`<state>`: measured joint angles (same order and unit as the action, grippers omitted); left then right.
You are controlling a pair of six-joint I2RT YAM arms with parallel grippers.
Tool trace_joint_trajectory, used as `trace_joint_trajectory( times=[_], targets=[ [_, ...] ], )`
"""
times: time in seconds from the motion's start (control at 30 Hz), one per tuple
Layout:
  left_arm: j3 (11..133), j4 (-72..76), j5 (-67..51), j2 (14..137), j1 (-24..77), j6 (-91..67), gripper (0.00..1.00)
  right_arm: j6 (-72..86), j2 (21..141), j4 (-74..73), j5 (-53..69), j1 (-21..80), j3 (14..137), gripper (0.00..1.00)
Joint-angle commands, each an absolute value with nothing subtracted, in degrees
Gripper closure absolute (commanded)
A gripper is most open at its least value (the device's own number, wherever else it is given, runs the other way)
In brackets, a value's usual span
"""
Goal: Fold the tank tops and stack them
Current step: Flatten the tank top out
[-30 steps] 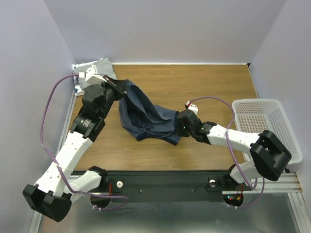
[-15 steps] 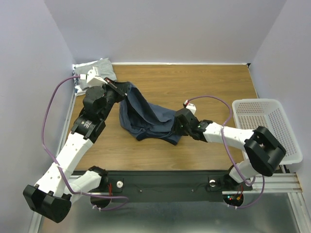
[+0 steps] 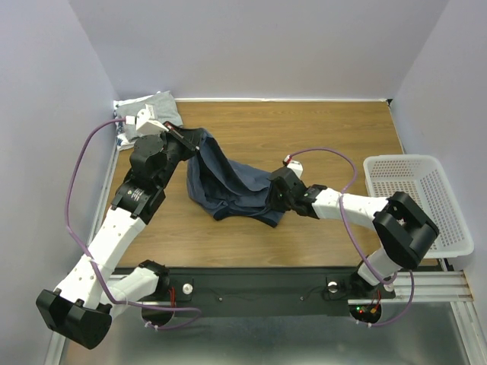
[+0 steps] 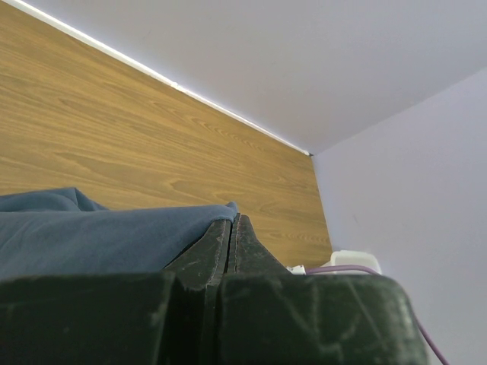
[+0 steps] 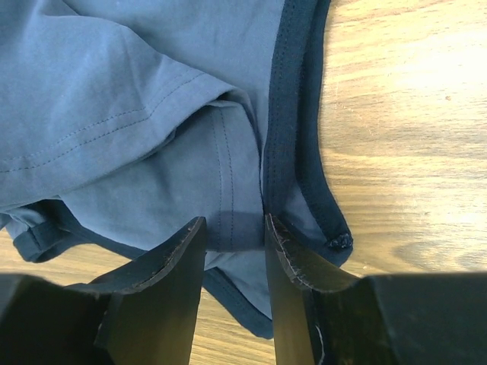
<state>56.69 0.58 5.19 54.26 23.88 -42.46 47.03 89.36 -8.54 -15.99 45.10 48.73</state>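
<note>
The slate-blue tank top lies crumpled in the middle of the table, and its far-left corner is pulled up off the wood. My left gripper is shut on that corner; in the left wrist view the blue cloth runs up to the tip of the closed jaws. My right gripper is open at the top's right edge, low over the cloth. In the right wrist view a fold of blue fabric and its darker trim lie between the spread fingers. A light grey tank top lies in the back-left corner.
A white mesh basket stands at the right edge of the table. Some patterned cloth shows beside the grey top by the left wall. Bare wood stretches behind and to the right of the blue top.
My right gripper has moved slightly left at the blue top's right edge, and its jaws have opened a little wider. The left gripper has kept its hold and hardly moved.
</note>
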Motion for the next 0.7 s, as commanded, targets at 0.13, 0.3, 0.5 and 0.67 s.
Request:
trace_joint_trajectory(
  times=[0.13,0.3,0.5,0.67],
  targets=[
    [58.36,4.31,4.75,53.88,23.29,-41.75,1.00,48.34,88.24,-6.68,-16.35,45.70,48.60,0.58],
    [58.27,4.48,4.75,53.96,23.20,-41.66,1.00,48.69,89.38,-6.50,-15.91,45.70,48.17,0.60],
    [58.10,4.48,4.66,53.96,23.03,-41.66,1.00,48.78,88.68,-6.42,-16.61,45.70,47.29,0.59],
    [58.01,4.57,4.57,54.05,23.03,-41.84,1.00,48.95,89.12,-6.42,-16.61,45.62,47.02,0.59]
  ],
)
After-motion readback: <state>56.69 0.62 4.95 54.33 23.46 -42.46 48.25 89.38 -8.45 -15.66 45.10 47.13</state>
